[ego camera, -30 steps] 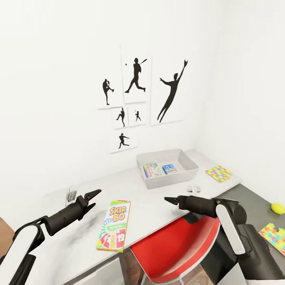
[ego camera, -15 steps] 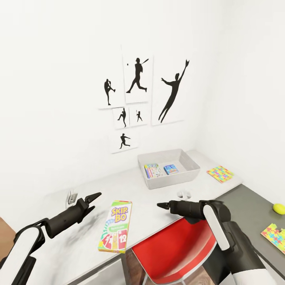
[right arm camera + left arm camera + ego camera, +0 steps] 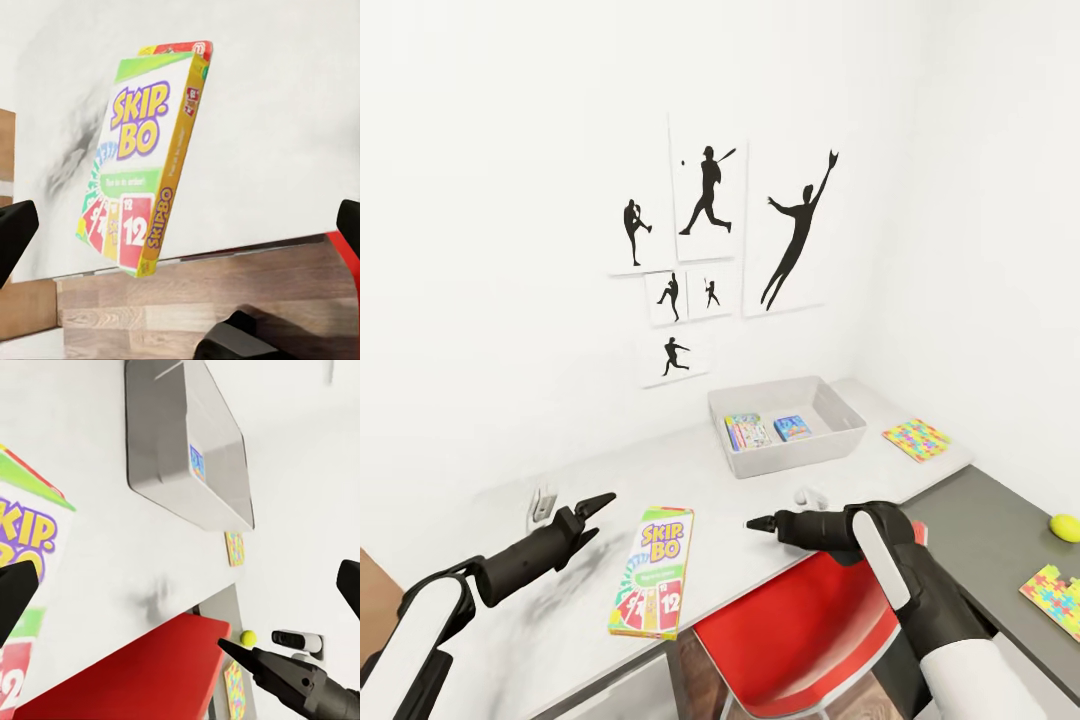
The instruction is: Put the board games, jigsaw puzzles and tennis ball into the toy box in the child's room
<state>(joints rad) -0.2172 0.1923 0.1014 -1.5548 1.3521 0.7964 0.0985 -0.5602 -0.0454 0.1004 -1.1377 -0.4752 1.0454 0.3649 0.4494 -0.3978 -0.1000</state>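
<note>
Your right gripper [image 3: 752, 523] hovers over the table [image 3: 760, 490] with its tips drawn close together in the head view, yet its wrist camera shows the two fingertips wide apart at the picture edges, so read it as open with nothing held. Just beyond its tip lies the SKIP-BO box [image 3: 650, 572], flat on the table near the front edge, one end reaching that edge. Your left gripper [image 3: 592, 507] stands on the box's other side, jaws parted and empty.

Expect the box to be a light, stiff carton with a smooth printed face. It sits flat, so a top-down pinch has little to bite. Take it across the narrow width by the two long side walls, near the middle so it will not swing. The end at the table edge may offer a way under.

Farther back stands the toy box [image 3: 788, 428], already holding two colourful boxes. One jigsaw puzzle [image 3: 916, 439] lies beside it, another jigsaw puzzle [image 3: 1054, 599] and the tennis ball [image 3: 1065, 526] on the dark wing.
</note>
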